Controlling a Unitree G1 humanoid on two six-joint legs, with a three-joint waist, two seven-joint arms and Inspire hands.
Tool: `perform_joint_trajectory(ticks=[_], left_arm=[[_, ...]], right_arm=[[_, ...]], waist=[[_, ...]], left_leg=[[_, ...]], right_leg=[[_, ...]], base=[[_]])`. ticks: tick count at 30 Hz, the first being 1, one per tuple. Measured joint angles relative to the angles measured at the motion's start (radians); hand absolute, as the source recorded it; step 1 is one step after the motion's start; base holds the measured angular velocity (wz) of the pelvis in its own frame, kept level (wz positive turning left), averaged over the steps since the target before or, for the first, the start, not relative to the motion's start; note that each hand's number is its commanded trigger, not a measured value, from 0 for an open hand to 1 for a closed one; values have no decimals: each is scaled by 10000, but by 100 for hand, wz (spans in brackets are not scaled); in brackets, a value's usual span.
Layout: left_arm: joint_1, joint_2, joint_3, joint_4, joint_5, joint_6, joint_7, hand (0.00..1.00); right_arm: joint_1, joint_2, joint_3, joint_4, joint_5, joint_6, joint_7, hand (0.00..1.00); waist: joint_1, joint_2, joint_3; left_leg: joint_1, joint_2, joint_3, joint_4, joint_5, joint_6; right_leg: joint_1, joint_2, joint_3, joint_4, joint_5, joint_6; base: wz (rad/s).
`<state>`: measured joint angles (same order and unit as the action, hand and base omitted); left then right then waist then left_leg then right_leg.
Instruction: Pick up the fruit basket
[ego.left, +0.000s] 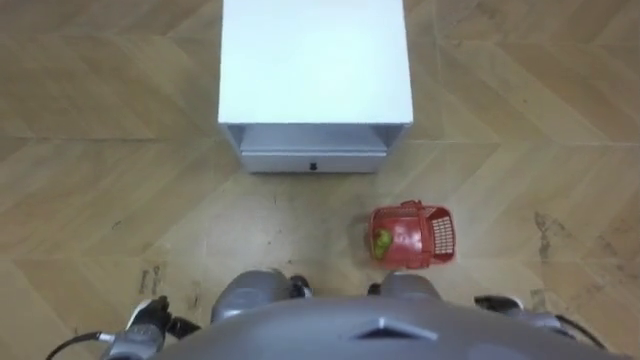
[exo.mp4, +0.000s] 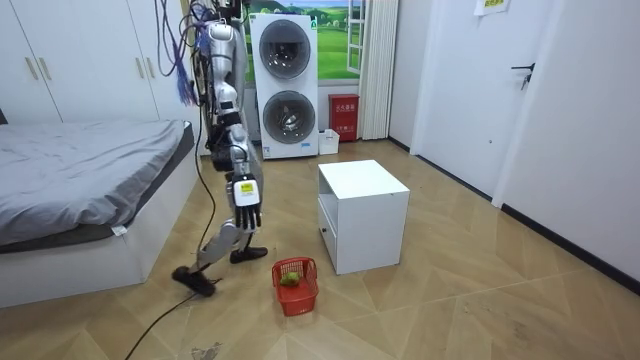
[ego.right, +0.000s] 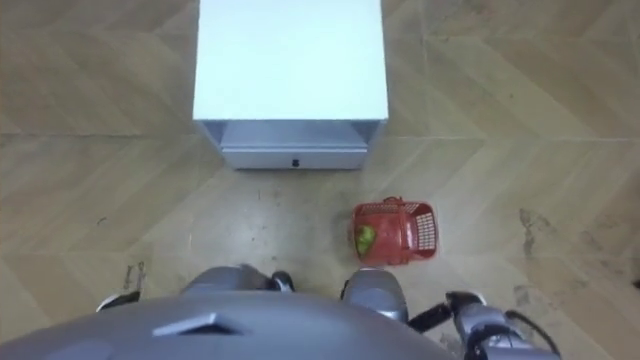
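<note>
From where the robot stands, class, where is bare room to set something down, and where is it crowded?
The white cabinet's top is bare. Open floor lies left of the red basket, before the drawer, and right of the basket. Tightest: between robot and cabinet, where the basket with green fruit sits.

A red fruit basket (ego.right: 395, 232) holding a green fruit (ego.right: 366, 238) sits on the floor (ego.right: 520, 120) near the white cabinet (ego.right: 290, 60).

Your two head cameras look straight down on the white cabinet (ego.left: 315, 60) and fruit basket (ego.left: 412, 235). The room camera views both side-on from well back.
</note>
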<state>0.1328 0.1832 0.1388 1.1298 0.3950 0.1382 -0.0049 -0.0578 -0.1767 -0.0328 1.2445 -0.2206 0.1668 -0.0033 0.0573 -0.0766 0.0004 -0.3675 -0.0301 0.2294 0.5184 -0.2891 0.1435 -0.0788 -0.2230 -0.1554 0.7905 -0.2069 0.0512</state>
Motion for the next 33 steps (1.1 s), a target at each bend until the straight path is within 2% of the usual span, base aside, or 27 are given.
perform_joint_trajectory(ticks=[2, 4, 5, 6, 7, 8, 9, 10, 11, 12, 13, 14, 15, 16, 18, 20, 22, 24, 25, 29, 33], left_arm=[[-425, 64, -110, 31, -143, -66, 82, 0], [-1256, 246, -240, 376, -153, -199, 420, 0], [-1486, 264, -238, 450, -169, -237, 486, 0], [-1839, 306, -241, 628, -367, -321, 623, 0], [-2016, 320, -285, 778, -650, -389, 630, 0], [-2080, 331, -404, 788, -801, -418, 621, 0], [-2116, 392, -632, 841, -962, -523, 626, 0], [-2194, 394, -694, 899, -1065, -581, 629, 0], [-2442, 393, -994, 1115, -1238, -681, 654, 0], [-2542, 379, -1112, 1347, -1353, -806, 676, 0], [-2560, 387, -1111, 1524, -1607, -826, 818, 0], [-2546, 388, -1117, 1577, -1701, -833, 924, 0], [-2535, 395, -1196, 1760, -1891, -939, 1148, 0], [-2539, 405, -1253, 1862, -1938, -1013, 1246, 0], [-2463, 411, -1359, 1980, -2113, -1313, 1617, 0], [-2367, 451, -1384, 1976, -2209, -1508, 1876, 0], [-2283, 615, -1416, 1977, -2547, -1615, 2086, 0], [-2244, 687, -1438, 1984, -2802, -1705, 2308, 0], [-2241, 691, -1449, 1984, -2917, -1767, 2403, 0], [-1995, 623, -1637, 1984, -3070, -1834, 2431, 0], [-1862, 619, -2219, 1982, -3246, -1907, 2571, 0]], right_arm=[[-661, -63, 129, -22, 539, -280, -111, 0], [-1429, -13, 423, 3, 1239, -582, -199, 0], [-1587, -19, 458, 39, 1405, -673, -206, 0], [-1827, 10, 524, 167, 1708, -842, -228, 0], [-2020, 32, 561, 295, 1978, -894, -237, 0], [-2025, 31, 622, 312, 2163, -889, -265, 0], [-1975, 5, 716, 463, 2577, -859, -286, 0], [-1910, -52, 718, 518, 2715, -849, -284, 0], [-1859, -242, 717, 573, 2960, -778, -304, 0], [-1857, -412, 706, 582, 3100, -808, -391, 0], [-1855, -492, 674, 543, 3161, -863, -542, 0], [-1843, -525, 656, 495, 3161, -874, -620, 0], [-1838, -566, 415, 416, 3175, -925, -732, 0], [-1833, -578, 273, 356, 3222, -976, -779, 0], [-1853, -656, -175, -112, 3516, -1244, -950, 0], [-1872, -667, -491, -545, 3730, -1427, -1088, 0], [-1887, -667, -709, -1233, 3900, -1471, -1281, 0], [-1978, -667, -708, -1394, 3989, -1593, -1475, 0], [-1983, -667, -707, -1417, 4141, -1633, -1595, 0], [-1977, -666, -698, -1648, 4186, -1632, -1901, 0], [-1973, -666, -673, -1793, 4282, -1620, -2101, 0]], waist=[[64, -62, 45], [95, -197, 88], [105, -181, 102], [148, -170, 143], [239, -73, 183], [275, 6, 189], [235, -76, 167], [221, -179, 150], [243, -316, 246], [282, -314, 273], [283, -303, 280], [272, -303, 280], [181, -302, 282], [111, -309, 281], [-82, -361, 290], [-311, -393, 309], [-485, -453, 333], [-587, -575, 362], [-614, -689, 351], [-776, -786, 317], [-909, -867, 320]], left_leg=[[-1125, 141, -2, 778, 0, 0], [-2797, 239, -314, 2268, -10, -14], [-3306, 284, -500, 2788, -17, -17], [-4160, 323, -982, 3888, -36, -55], [-4828, 285, -1626, 4863, -74, -185], [-5136, 156, -1888, 5269, -101, -332], [-5556, -72, -2190, 5811, -348, -697], [-5742, -143, -2228, 6050, -571, -802], [-6252, -205, -2114, 6753, -928, -734], [-6846, -193, -2019, 7680, -1306, -635], [-7343, -213, -1944, 8597, -1656, -547], [-7542, -242, -1897, 9002, -1818, -494], [-7803, -413, -1775, 9759, -2119, -391], [-7909, -543, -1685, 10071, -2265, -342], [-8243, -921, -1161, 11115, -2671, -71], [-8461, -1111, -851, 11702, -2821, 120], [-8761, -1266, -640, 12285, -2922, 178], [-8867, -1389, -593, 12524, -2980, 142], [-8899, -1419, -549, 12596, -2980, 140], [-8869, -1431, -537, 12766, -3073, 24], [-8875, -1427, -487, 12791, -3095, -44]], right_leg=[[414, -232, -126, -481, 160, 138], [676, -393, -119, -1043, 263, 187], [638, -359, -97, -1084, -340, 458], [397, -230, -123, -757, -1509, 596], [142, -66, -208, -130, -2304, 541], [-13, 6, -215, 298, -2605, 523], [-556, -112, -71, 1583, -3230, 525], [-855, -277, -21, 2370, -3512, 556], [-1494, -549, 161, 3868, -3953, 548], [-2059, -786, 230, 5269, -4242, 515], [-2458, -1009, 327, 6602, -4362, 527], [-2635, -1113, 420, 7185, -4367, 533], [-2836, -1313, 639, 8266, -4373, 540], [-2905, -1405, 767, 8729, -4374, 539], [-3066, -1705, 1435, 10408, -4375, 536], [-3082, -1906, 1795, 11273, -4375, 535], [-3092, -2080, 1990, 12102, -4380, 526], [-3031, -2149, 2077, 12442, -4387, 517], [-2997, -2138, 2110, 12570, -4389, 512], [-2858, -2138, 2129, 12737, -4414, 490], [-2894, -2125, 2270, 12864, -4492, 520]], base=[[0], [14], [14], [-5], [-9], [4], [24], [43], [32], [22], [5], [16], [27], [46], [42], [33], [29], [19], [16], [3], [0]])
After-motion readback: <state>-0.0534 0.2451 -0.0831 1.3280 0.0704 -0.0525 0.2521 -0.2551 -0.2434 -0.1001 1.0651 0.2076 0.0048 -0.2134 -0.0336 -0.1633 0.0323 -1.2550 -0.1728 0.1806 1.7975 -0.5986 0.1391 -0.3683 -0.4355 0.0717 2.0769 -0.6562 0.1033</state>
